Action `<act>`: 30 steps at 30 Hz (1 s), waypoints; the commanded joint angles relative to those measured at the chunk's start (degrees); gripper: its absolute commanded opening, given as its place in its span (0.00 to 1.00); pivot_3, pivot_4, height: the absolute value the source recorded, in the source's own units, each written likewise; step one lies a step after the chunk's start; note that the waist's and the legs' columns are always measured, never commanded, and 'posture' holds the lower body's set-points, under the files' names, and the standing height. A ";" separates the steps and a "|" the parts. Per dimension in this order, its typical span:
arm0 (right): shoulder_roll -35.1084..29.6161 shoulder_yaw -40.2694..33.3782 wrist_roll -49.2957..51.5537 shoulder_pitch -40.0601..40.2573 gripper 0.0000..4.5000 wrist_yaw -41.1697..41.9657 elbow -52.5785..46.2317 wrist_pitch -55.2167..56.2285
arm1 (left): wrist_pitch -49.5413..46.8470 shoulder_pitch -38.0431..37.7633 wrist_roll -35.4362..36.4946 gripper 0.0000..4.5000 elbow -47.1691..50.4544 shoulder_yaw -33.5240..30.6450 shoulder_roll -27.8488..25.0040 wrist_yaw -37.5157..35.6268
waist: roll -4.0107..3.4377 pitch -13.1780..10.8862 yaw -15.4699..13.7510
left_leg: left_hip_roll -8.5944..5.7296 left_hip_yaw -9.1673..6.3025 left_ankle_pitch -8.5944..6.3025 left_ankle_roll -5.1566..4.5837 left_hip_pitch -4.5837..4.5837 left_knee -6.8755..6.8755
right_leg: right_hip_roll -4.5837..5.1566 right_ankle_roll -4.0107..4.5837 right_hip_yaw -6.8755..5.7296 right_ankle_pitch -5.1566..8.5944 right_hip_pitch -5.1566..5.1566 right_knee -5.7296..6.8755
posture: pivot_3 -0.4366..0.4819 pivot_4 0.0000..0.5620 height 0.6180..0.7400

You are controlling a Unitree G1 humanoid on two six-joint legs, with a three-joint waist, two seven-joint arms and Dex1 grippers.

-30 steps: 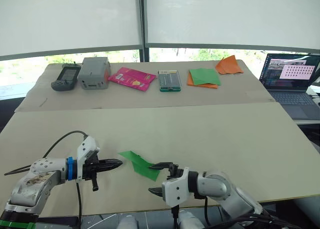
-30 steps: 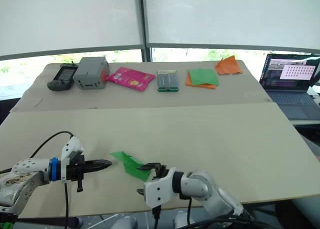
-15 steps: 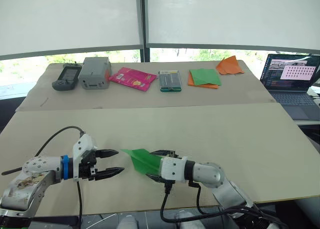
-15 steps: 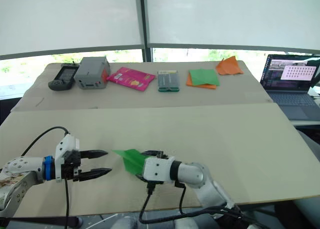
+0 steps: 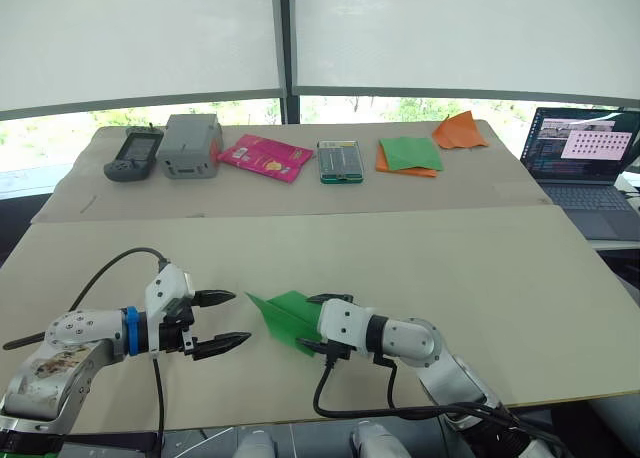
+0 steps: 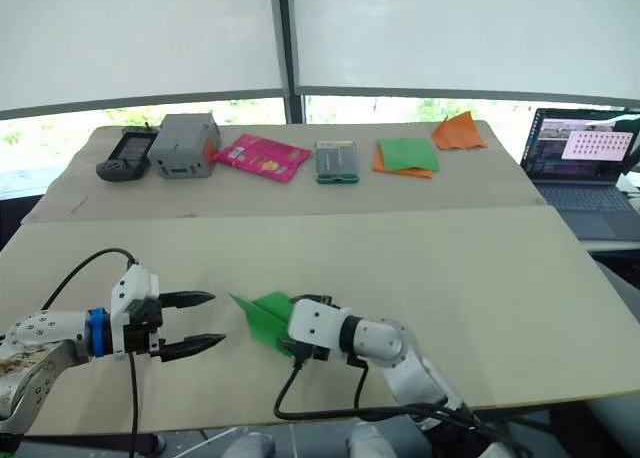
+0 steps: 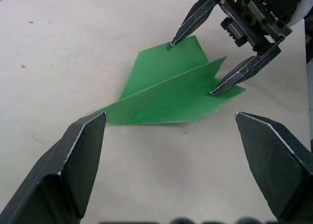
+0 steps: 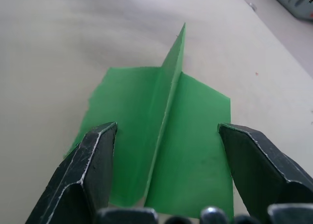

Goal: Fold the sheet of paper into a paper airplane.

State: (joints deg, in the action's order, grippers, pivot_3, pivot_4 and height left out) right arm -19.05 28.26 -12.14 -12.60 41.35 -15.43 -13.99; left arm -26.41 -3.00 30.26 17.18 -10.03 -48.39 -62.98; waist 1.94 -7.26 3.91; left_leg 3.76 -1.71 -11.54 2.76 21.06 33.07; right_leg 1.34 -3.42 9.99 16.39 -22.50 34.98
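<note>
The sheet of paper is folded into a green paper airplane (image 5: 283, 316) with a raised middle crease. It lies on the near table, nose toward my left gripper. My left gripper (image 5: 239, 318) is open, a short way off the nose, its fingers (image 7: 83, 150) apart from the paper. My right gripper (image 5: 313, 325) is open at the tail. Its fingers (image 8: 93, 160) straddle the upright crease, one over each wing. In the left wrist view, the right gripper's (image 7: 191, 67) tips sit at the wings' rear edges.
The far table holds a handheld device (image 5: 132, 154), a grey box (image 5: 189, 145), a pink packet (image 5: 264, 157), a small green-edged case (image 5: 339, 161), a green sheet on an orange one (image 5: 408, 156) and crumpled orange paper (image 5: 459, 130). A laptop (image 5: 584, 158) sits at the right.
My left gripper has gone from shut to open. My right gripper has moved forward until it straddles the airplane's tail. The paper has shifted slightly.
</note>
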 commanded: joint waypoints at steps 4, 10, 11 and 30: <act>0.17 -0.68 0.80 -0.67 0.40 -0.57 -0.98 -0.32 | 0.32 0.74 -0.02 1.00 1.06 0.14 -0.07 0.57 | 0.00 0.01 0.01 | 0.00 0.00 0.00 0.00 0.00 0.00 | 0.00 0.00 0.00 0.00 0.01 0.00 | 0.48 0.27 1.00; 0.15 -0.42 0.55 -0.63 0.00 -0.80 -0.62 -0.34 | 0.52 1.01 -0.22 1.00 0.73 0.49 -0.04 0.72 | 0.00 0.02 0.01 | 0.00 0.00 0.00 0.00 0.00 0.00 | 0.00 -0.01 0.00 0.00 0.02 0.00 | 0.48 0.27 1.00; 0.12 -0.29 0.42 -0.52 0.00 -0.84 -0.54 -0.43 | 0.56 1.01 -0.26 1.00 0.72 0.53 -0.04 0.67 | 0.00 0.02 0.01 | 0.00 0.00 0.00 -0.01 -0.01 0.01 | -0.01 -0.01 0.00 0.00 0.04 0.00 | 0.48 0.27 1.00; 6.44 -18.84 9.65 8.36 0.00 -12.09 -27.68 -28.24 | -0.39 7.07 2.52 1.00 3.50 0.38 6.18 6.36 | -0.07 0.18 -0.19 | -0.01 -0.03 -0.01 0.01 0.01 0.19 | -0.02 -0.07 0.00 -0.04 0.22 0.02 | 0.48 0.27 1.00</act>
State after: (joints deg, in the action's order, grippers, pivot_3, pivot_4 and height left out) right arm -13.46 12.96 -3.04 -4.71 32.52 -38.91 -38.13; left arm -26.71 3.12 31.38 18.00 -8.88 -42.48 -57.34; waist 1.86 -7.08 3.73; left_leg 3.75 -1.73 -11.55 2.78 21.07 33.27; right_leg 1.33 -3.49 9.99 16.36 -22.28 35.01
